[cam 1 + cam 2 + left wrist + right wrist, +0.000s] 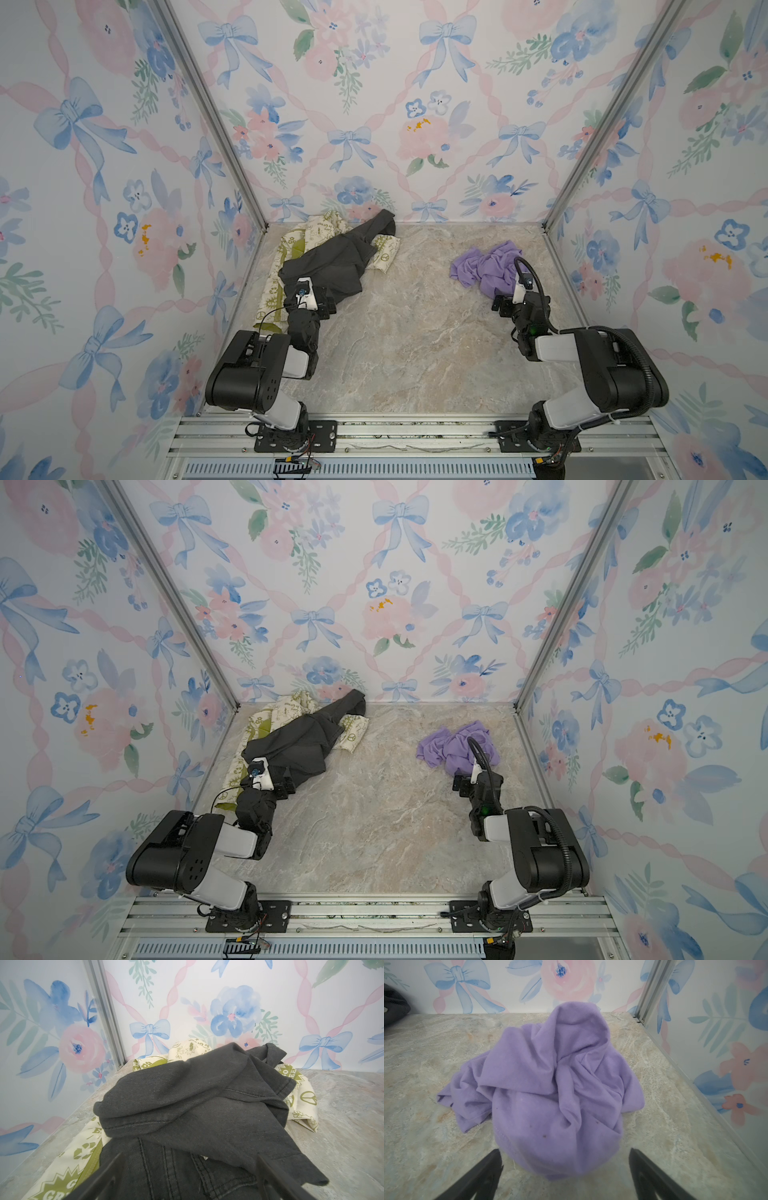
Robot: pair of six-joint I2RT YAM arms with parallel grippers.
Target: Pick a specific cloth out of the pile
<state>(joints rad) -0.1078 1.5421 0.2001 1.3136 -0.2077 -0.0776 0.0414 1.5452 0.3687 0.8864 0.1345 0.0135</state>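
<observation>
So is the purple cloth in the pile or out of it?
Out. The purple cloth lies crumpled alone on the table, clearly apart from the pile of grey and cream cloths.

Seen from my remote desk: both top views hang high above the near edge, looking down and toward the far wall (374, 104), far enough back to hold the whole marbled table (415, 332). The two overlap almost entirely, shifted slightly sideways. The left wrist camera sits low and close before the pile (197, 1105) at far left, facing the far-left corner. The right wrist camera sits low and close before the lavender cloth (550, 1084) at far right, facing the far wall. The dark grey garment (394, 1005) appears in both wrist views, only a sliver of it in the right.
</observation>
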